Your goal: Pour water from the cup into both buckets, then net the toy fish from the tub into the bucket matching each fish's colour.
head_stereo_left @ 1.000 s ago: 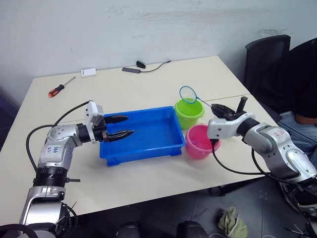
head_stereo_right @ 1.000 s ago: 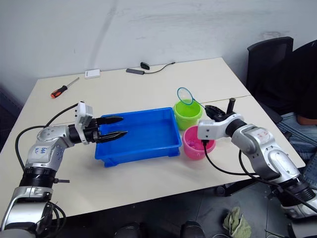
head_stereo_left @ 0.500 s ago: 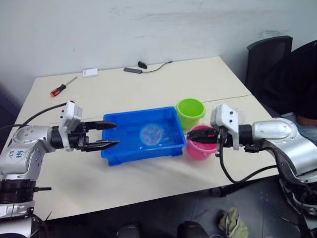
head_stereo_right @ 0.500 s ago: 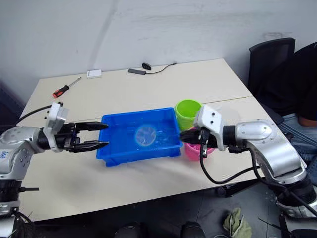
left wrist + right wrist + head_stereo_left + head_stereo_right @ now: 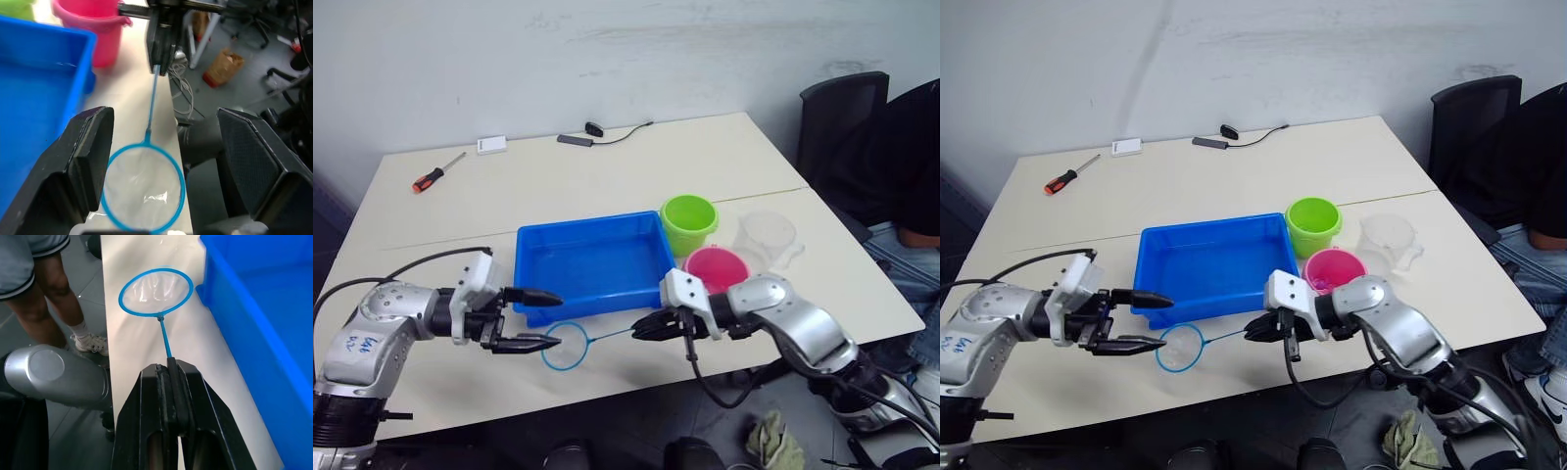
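The blue tub [image 5: 592, 264] sits mid-table, with the lime green bucket [image 5: 689, 223] and the pink bucket [image 5: 717, 269] at its right end. The clear cup [image 5: 767, 240] stands upright right of the buckets. My right gripper [image 5: 643, 330] is shut on the thin handle of a blue-rimmed net [image 5: 566, 345], whose hoop lies low over the table in front of the tub. My left gripper [image 5: 538, 319] is open just left of the hoop, and in the left wrist view the net hoop [image 5: 144, 188] lies between its fingers [image 5: 88, 152]. The toy fish are out of view.
A red-handled screwdriver [image 5: 435, 172], a small white box [image 5: 490, 144] and a black cable [image 5: 592, 132] lie at the table's far side. A black chair [image 5: 842, 117] and a seated person [image 5: 915, 166] are at the right. A person's legs [image 5: 49, 298] stand by the front edge.
My right gripper swung the net from over the tub down to the table's front edge. My left gripper moved toward the front, beside the hoop. The cup has come into sight.
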Tool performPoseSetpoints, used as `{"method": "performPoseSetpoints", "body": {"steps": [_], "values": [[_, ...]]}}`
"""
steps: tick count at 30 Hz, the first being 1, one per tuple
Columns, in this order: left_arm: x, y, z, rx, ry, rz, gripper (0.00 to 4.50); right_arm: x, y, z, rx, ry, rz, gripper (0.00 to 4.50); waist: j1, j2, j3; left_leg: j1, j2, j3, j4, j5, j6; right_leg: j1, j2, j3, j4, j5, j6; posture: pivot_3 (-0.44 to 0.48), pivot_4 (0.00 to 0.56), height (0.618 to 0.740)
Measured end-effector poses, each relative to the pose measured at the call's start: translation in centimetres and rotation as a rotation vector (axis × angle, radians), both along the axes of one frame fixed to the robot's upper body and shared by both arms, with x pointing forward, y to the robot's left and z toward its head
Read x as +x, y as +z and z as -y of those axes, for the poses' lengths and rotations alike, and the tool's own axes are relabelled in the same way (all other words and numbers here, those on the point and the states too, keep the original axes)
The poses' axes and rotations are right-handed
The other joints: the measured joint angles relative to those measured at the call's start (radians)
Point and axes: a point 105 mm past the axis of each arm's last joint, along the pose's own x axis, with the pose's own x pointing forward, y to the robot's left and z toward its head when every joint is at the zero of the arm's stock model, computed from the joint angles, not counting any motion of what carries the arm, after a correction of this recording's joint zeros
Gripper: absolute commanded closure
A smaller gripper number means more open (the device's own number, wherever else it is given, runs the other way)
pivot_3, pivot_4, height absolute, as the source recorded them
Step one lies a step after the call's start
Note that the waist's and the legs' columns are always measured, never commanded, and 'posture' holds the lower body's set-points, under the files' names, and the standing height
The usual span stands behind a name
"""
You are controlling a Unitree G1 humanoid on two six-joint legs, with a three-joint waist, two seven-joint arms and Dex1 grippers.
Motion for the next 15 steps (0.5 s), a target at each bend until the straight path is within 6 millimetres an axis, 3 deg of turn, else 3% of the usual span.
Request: {"method": "performPoseSetpoints", "body": {"steps": [4,8,15], "values": [[0.1,-2.1,-0.3,0.07,-0.022,0.006,0.83,0.9,-2.4,-0.5,-0.041,0.003,0.008,4.5,0.001,0.0,0.0,0.0,0.0,0.0,0.001,0.0,0.0,-0.001,0.0,0.0,0.002,0.0,0.0,0.0,0.15,0.733],[0.6,-3.0,-0.4,0.084,-0.017,0.033,0.83,1.8,-3.1,-0.8,-0.054,0.001,0.022,4.5,0.0,0.0,0.0,0.0,0.0,0.0,0.002,0.0,0.0,-0.001,0.0,-0.001,0.003,0.0,0.0,0.0,0.15,0.733],[1.1,-3.7,-0.2,0.095,0.014,0.059,0.76,2.8,-4.4,-0.5,-0.097,-0.007,0.041,1.47,0.0,0.0,0.0,0.001,0.001,-0.001,0.003,-0.001,-0.001,0.0,-0.001,0.0,0.012,0.0,0.001,0.0,0.15,0.733]]}}
